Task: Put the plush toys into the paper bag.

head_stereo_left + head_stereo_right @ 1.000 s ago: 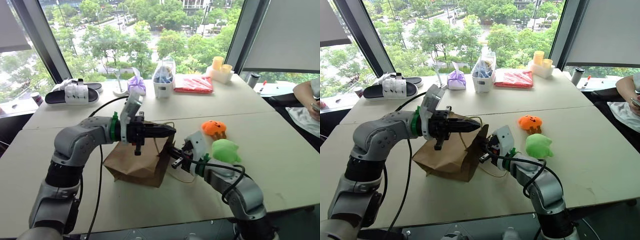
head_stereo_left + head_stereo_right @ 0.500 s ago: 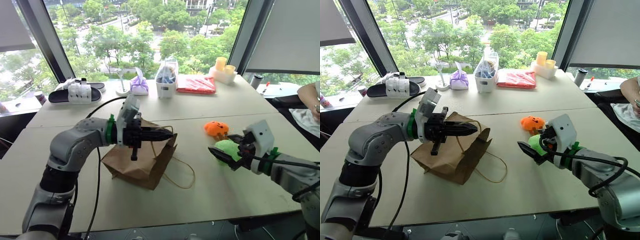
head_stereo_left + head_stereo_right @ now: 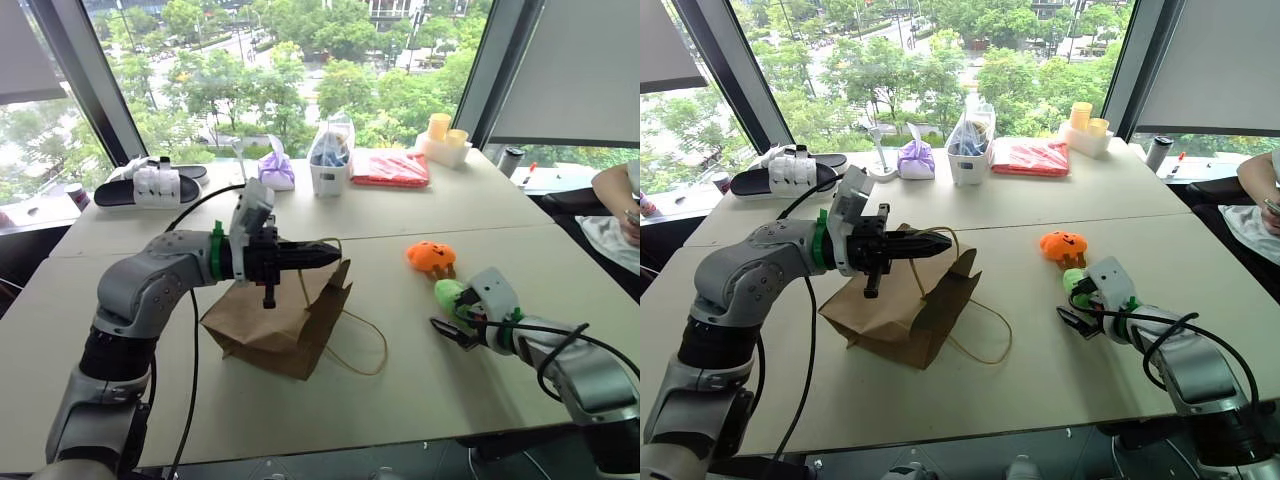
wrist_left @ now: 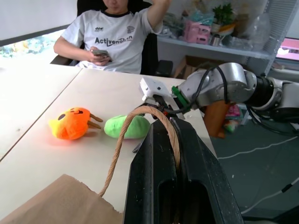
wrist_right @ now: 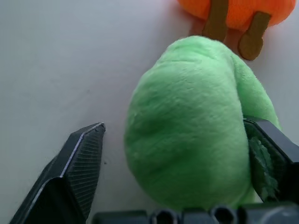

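Left gripper (image 3: 333,256) clamps a cord handle (image 4: 140,122), lifting the bag's (image 3: 270,322) mouth. Right gripper (image 5: 173,163) gapes wide around the green toy (image 5: 191,140) on bare table (image 3: 420,385); orange toy (image 3: 431,257) just beyond.

Left end effector (image 4: 174,154) pinching bag handle (image 4: 140,122), orange toy (image 4: 71,123) beside green toy (image 4: 127,126)

An upper-floor office or lab room: tall windows (image 3: 250,70) overlook treetops and a street far below, pale desks (image 3: 400,215) are pushed together, and a seated person (image 4: 119,35) looks at a phone (cluttered shelves (image 4: 219,44) stand behind).
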### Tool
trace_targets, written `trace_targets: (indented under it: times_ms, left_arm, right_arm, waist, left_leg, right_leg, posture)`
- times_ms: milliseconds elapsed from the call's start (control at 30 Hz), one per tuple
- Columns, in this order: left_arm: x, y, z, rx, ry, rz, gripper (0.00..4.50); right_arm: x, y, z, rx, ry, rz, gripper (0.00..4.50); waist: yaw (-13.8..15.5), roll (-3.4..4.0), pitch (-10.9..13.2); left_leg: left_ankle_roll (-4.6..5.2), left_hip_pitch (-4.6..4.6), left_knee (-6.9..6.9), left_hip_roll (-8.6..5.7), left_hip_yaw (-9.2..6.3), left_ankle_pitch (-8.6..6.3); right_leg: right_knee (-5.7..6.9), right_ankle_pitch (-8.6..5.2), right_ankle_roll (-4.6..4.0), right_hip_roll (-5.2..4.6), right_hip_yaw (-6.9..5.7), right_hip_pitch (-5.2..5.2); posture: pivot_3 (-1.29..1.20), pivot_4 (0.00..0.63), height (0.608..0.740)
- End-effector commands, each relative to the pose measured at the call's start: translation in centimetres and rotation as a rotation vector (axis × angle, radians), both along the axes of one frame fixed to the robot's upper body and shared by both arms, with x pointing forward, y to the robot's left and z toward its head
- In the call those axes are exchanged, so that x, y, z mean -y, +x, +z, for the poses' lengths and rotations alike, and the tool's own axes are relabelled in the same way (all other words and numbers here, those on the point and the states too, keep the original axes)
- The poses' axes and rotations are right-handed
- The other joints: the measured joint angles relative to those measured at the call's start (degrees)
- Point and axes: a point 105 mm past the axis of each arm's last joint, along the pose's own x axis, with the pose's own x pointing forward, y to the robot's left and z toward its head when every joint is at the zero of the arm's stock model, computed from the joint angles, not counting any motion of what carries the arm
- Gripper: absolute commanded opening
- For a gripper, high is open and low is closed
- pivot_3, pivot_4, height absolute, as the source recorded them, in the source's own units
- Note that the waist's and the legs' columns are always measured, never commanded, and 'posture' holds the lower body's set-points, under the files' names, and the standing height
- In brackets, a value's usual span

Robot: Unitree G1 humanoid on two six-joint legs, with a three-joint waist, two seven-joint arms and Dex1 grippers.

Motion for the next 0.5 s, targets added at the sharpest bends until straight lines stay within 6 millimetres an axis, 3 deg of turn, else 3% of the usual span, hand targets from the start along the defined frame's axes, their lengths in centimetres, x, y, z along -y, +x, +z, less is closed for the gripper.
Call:
trace_targets:
  times_ms: [33,67,300,400,500]
  left_arm:
    - [-0.2,-0.1,1.6,0.068,-0.028,0.017,0.0]
    - [-0.2,-0.1,1.6,0.069,-0.029,0.021,0.0]
    - [-0.5,0.2,1.5,0.06,-0.035,0.045,0.0]
    - [-0.7,0.4,1.5,0.046,-0.032,0.05,0.0]
    - [-1.6,0.9,0.7,0.026,-0.002,0.058,0.0]
  right_arm:
    - [0.3,0.8,-0.1,0.036,-0.039,-0.008,3.91]
    - [0.3,0.9,0.1,0.047,-0.034,-0.005,3.61]
    - [0.0,0.8,2.2,0.093,0.032,-0.004,0.22]
    - [-0.8,-0.5,2.5,0.022,0.054,0.064,0.04]
    - [-4.8,-3.2,7.0,0.088,0.15,0.345,0.04]
  waist:
    - [0.06,0.0,0.0]
    - [0.09,0.0,0.0]
    - [0.07,0.0,0.0]
    - [0.15,0.02,0.01]
    - [0.16,0.06,0.04]
  left_leg:
    - [0.0,0.0,0.01,0.0,0.0,0.0]
    - [-0.01,0.0,0.02,0.0,0.0,0.0]
    - [0.0,0.0,0.03,0.0,-0.02,0.0]
    - [0.0,0.0,0.02,0.0,-0.02,0.0]
    - [0.02,-0.02,0.0,0.0,-0.03,-0.01]
  right_leg:
    - [0.0,0.0,0.0,0.0,0.0,0.01]
    - [0.01,0.0,0.0,0.0,0.0,0.02]
    - [0.0,0.0,0.0,0.0,0.01,0.02]
    - [0.0,0.0,0.0,0.0,0.01,0.02]
    - [-0.01,0.0,0.0,-0.01,0.0,0.0]
  posture:
    - [0.0,0.15,0.74]
    - [0.0,0.15,0.74]
    - [0.0,0.15,0.74]
    - [0.0,0.15,0.74]
    - [0.0,0.15,0.74]
